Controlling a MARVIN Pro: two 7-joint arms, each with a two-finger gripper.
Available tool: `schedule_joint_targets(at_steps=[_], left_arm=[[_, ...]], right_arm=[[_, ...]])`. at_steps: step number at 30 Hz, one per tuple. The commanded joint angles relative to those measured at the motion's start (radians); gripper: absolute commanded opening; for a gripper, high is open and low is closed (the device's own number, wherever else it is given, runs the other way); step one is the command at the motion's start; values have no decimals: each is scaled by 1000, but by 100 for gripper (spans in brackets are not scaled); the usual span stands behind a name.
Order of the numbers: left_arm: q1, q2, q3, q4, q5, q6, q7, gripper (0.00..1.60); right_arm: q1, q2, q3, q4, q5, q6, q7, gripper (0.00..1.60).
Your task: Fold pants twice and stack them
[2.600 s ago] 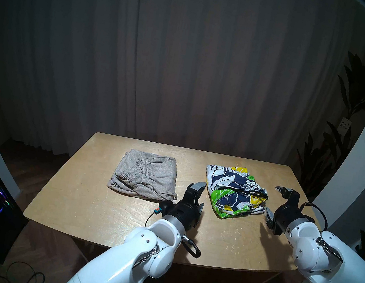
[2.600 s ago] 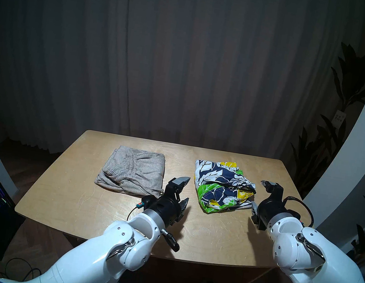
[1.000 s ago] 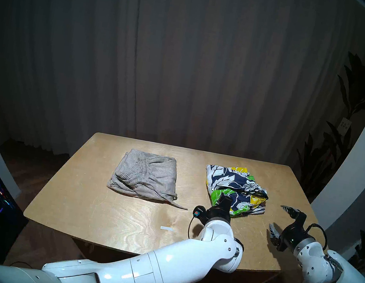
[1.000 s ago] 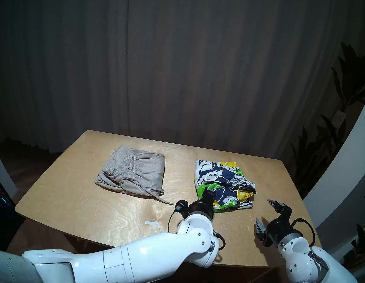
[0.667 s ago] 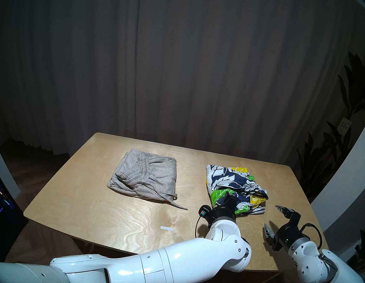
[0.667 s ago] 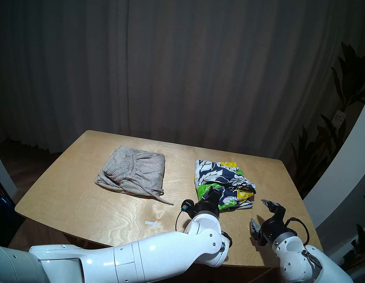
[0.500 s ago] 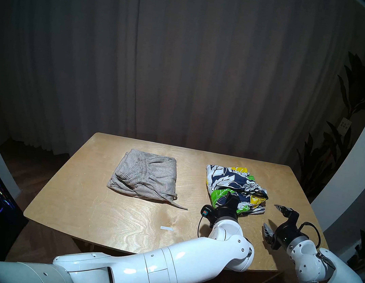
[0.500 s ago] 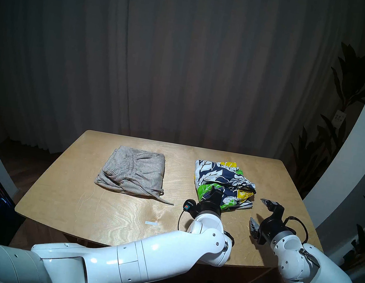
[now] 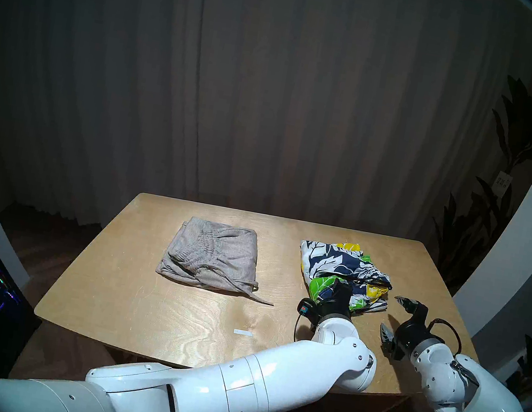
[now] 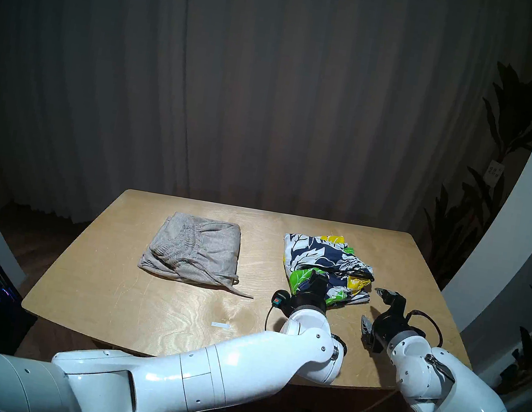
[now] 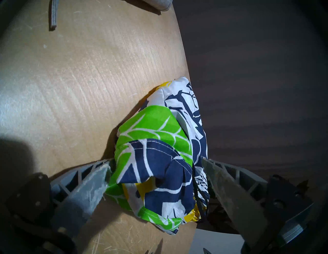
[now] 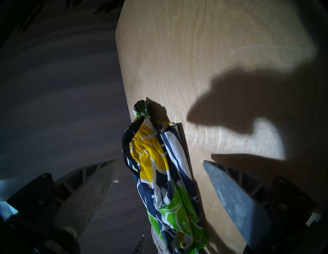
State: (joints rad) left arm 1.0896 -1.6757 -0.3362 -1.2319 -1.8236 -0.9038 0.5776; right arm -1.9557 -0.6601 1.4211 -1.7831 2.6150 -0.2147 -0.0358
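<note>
Your left pincer [image 11: 156,177]: spread wide astride the near left corner of the floral shorts [image 9: 338,267], nothing gripped | your right pincer [image 9: 394,316]: open, just beside the shorts' right edge | grey knit pants [image 9: 211,254]: folded, table [image 9: 170,317] left, apart from the shorts

The grey-beige knit pants [image 9: 211,256] lie folded at the table's left-centre, gathered waistband up, one drawstring trailing right. The floral shorts [image 9: 341,268] lie folded but rumpled, well apart to the right.
</note>
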Motion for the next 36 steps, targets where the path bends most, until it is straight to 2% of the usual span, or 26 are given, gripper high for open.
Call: schedule_joint_targets(at_steps=[1, 6, 14, 17, 21, 24, 29, 30, 36], left_arm=[[-25, -24, 15, 41, 12, 2, -60, 160], [-32, -14, 43, 65, 27, 22, -82, 160], [-10, -1, 28, 62, 14, 23, -144, 160], [3, 4, 3, 64, -15, 23, -216, 160], [12, 11, -11, 60, -16, 21, -260, 160], [20, 7, -31, 88, -36, 41, -340, 160], [8, -1, -36, 120, -50, 65, -349, 160], [-6, 3, -29, 131, -58, 97, -338, 160], [-12, -1, -35, 172, -78, 143, -367, 160]], right_arm=[[100, -20, -32, 26, -33, 0, -1, 160], [128, -25, -49, 48, -48, 2, -4, 160], [173, -37, -74, 81, -58, 13, -14, 160], [195, -47, -90, 95, -64, 18, -19, 160], [213, -57, -104, 108, -71, 23, -23, 160], [243, -73, -125, 131, -80, 29, -29, 160], [263, -85, -138, 141, -87, 26, -36, 160], [273, -93, -143, 144, -88, 22, -42, 160], [304, -115, -162, 152, -99, 12, -57, 160]])
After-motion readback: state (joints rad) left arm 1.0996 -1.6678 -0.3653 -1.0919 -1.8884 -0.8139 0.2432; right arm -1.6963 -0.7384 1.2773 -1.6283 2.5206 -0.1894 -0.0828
